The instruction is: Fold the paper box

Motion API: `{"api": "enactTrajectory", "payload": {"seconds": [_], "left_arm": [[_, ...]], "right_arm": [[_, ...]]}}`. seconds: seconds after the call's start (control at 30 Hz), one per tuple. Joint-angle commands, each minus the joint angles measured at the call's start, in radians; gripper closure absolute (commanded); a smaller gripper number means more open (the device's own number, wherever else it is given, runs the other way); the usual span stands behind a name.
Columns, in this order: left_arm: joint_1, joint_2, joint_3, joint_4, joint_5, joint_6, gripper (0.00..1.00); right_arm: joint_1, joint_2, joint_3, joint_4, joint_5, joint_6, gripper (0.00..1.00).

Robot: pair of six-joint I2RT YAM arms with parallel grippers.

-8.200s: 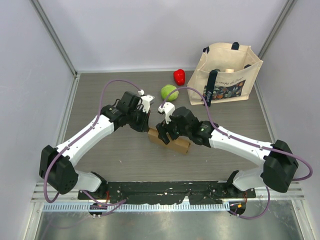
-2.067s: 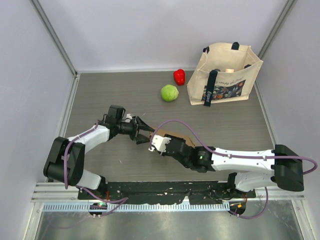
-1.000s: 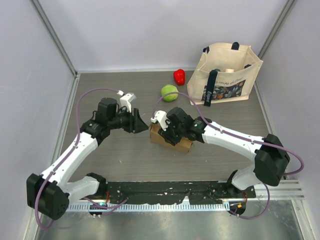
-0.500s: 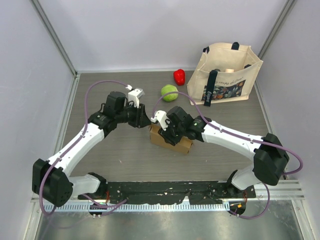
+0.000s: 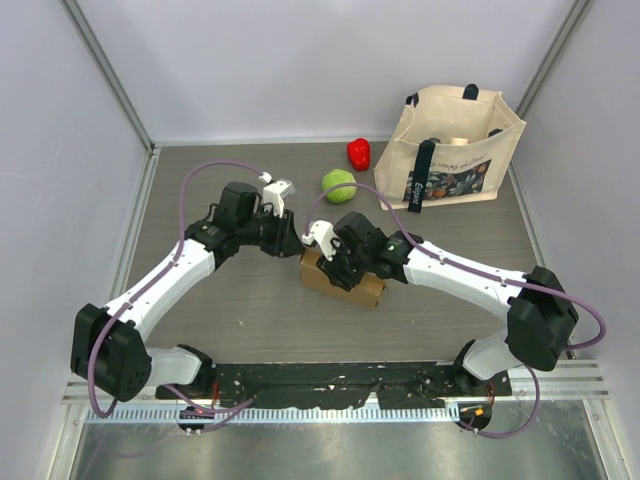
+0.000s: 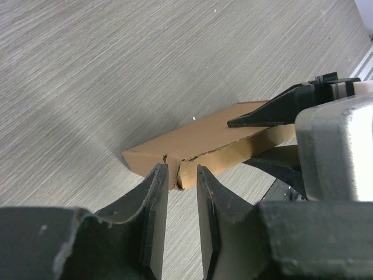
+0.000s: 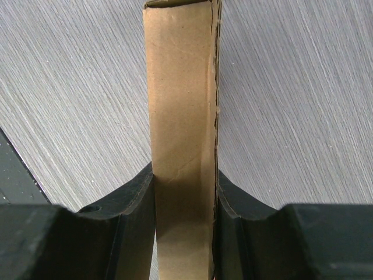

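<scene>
The paper box [image 5: 352,284] is a flat brown cardboard box held above the table at the centre. My right gripper [image 5: 336,262] is shut on it, and in the right wrist view the box [image 7: 182,116] fills the gap between both fingers [image 7: 134,204]. My left gripper [image 5: 293,243] sits at the box's left end. In the left wrist view its jaws stand a narrow gap apart, and the box's [image 6: 204,143] creased end corner shows just past the left gripper's [image 6: 182,175] tips. Only table shows between the fingers lower down. The right gripper's black fingers [image 6: 274,112] clamp the box near its middle.
A beige tote bag [image 5: 455,150] stands at the back right. A green round fruit [image 5: 338,185] and a red pepper [image 5: 358,153] lie behind the box. Grey walls close off the left, back and right of the table [image 5: 230,310].
My left gripper has opened, moved back to the box's left end and begun to close. The right gripper has moved down and closed on the box.
</scene>
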Motion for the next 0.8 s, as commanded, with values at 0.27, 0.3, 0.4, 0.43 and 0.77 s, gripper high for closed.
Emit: {"api": "enactTrajectory", "payload": {"seconds": [0.27,0.3,0.4,0.43,0.77], "left_arm": [[0.000,0.032,0.020,0.023,0.027,0.001,0.77],[-0.003,0.035,0.020,0.023,0.022,0.000,0.83],[-0.011,0.038,0.019,0.017,0.000,-0.003,0.94],[-0.022,0.036,0.022,0.008,-0.008,-0.003,0.95],[-0.105,-0.005,0.000,-0.014,-0.157,-0.039,1.00]], "right_arm": [[-0.002,0.000,-0.006,-0.016,-0.056,0.029,0.72],[-0.002,0.001,-0.006,-0.015,-0.057,0.029,0.72],[-0.002,0.003,-0.003,-0.012,-0.053,0.029,0.72],[-0.002,0.006,-0.003,-0.010,-0.053,0.029,0.73],[-0.002,0.013,0.005,0.004,-0.038,0.041,0.73]]}}
